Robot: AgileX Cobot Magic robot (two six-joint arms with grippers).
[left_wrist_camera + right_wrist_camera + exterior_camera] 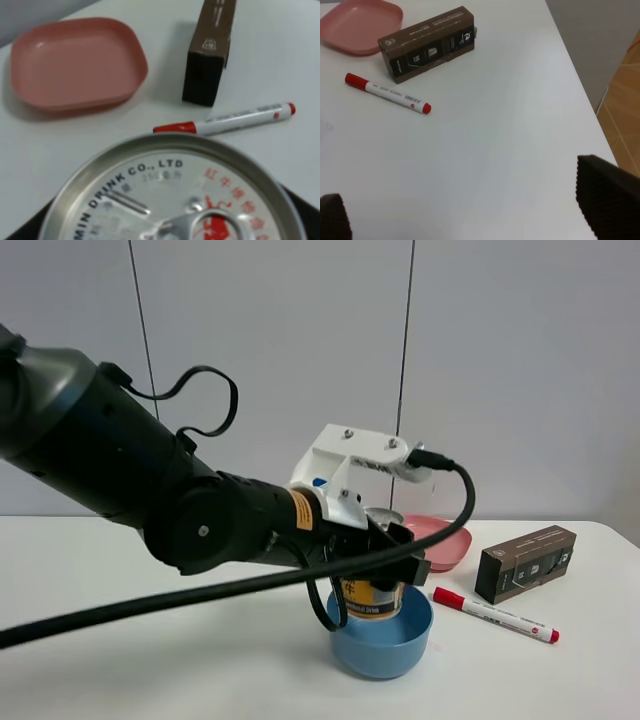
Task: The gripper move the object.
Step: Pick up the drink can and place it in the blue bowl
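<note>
Clasping the can (372,600) — upright in the mouth of the blue bowl (385,648) — is the left pincer (378,562).

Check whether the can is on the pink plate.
No, the can is held in the mouth of the blue bowl, apart from the pink plate.

Bright, even light, soft shadows; the can (170,195) sits blurred in close-up

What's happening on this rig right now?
The left gripper has its fingers closed on the yellow drink can, holding it upright in the mouth of the blue bowl. Whether the can touches the bottom is hidden. The right gripper is open over the table, holding nothing. A pink plate, brown box and red-capped marker lie nearby.
</note>
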